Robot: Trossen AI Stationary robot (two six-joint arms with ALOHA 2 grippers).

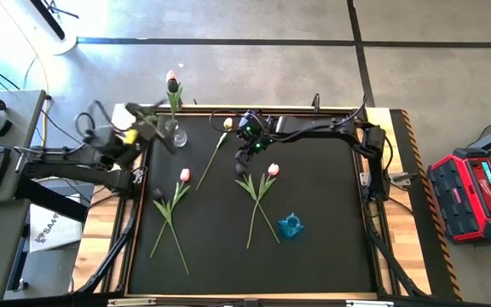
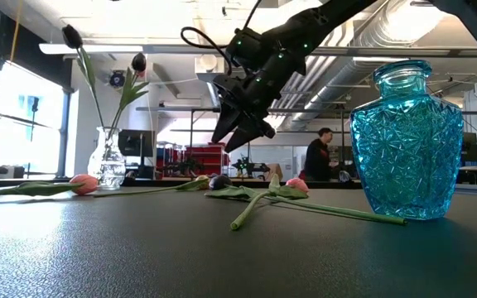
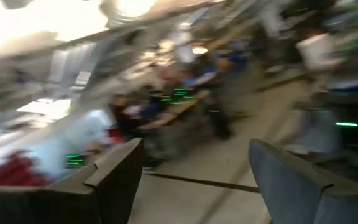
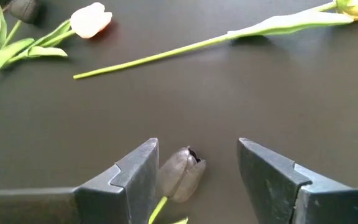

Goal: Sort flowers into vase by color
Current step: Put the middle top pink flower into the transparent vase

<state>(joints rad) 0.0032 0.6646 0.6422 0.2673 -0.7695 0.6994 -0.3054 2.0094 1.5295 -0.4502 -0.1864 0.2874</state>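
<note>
A clear glass vase (image 1: 177,133) (image 2: 108,162) stands near the mat's far-left corner, with two tulips upright in it, stems down inside. A blue glass vase (image 1: 290,226) (image 2: 402,141) stands right of centre, nearer the near edge. Several tulips lie flat on the mat: a yellow one (image 1: 226,125), a pink one (image 1: 185,175), a dark one (image 1: 158,194), a pink one (image 1: 273,169). My right gripper (image 4: 197,149) (image 2: 240,134) hovers open above a dark tulip head (image 4: 182,174), which lies between its fingers untouched. My left gripper (image 3: 194,149) (image 1: 162,135) is open beside the clear vase, holding nothing.
The black mat has raised wooden edges (image 1: 395,170). Bare mat shows along the near edge (image 1: 331,264). Stems of the lying tulips cross each other left of the blue vase (image 1: 258,209). A person (image 2: 315,157) stands in the room far behind the table.
</note>
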